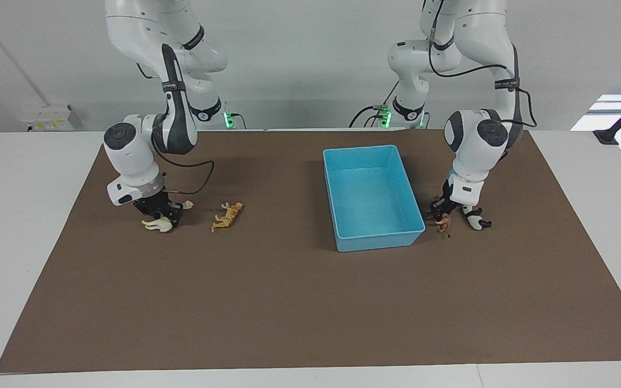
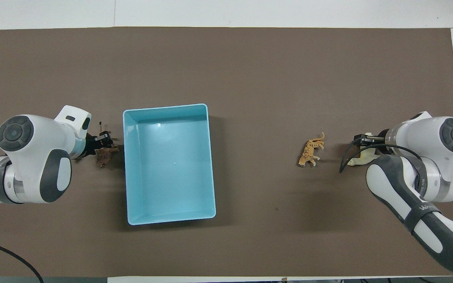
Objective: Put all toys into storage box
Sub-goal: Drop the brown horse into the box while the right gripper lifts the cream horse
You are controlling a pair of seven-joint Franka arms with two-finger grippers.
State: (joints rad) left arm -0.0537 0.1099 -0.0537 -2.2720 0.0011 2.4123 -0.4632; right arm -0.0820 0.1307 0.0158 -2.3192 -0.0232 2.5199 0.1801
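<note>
The light blue storage box stands with nothing in it, also in the overhead view. My left gripper is down beside the box toward the left arm's end, shut on the brown figurine, which also shows in the overhead view. The panda lies on the mat just beside it; my left arm hides it in the overhead view. My right gripper is down over the cream long-necked figurine, toward the right arm's end. The orange-tan striped figurine lies beside it on the mat.
A brown mat covers the table. White table edges border it at both ends.
</note>
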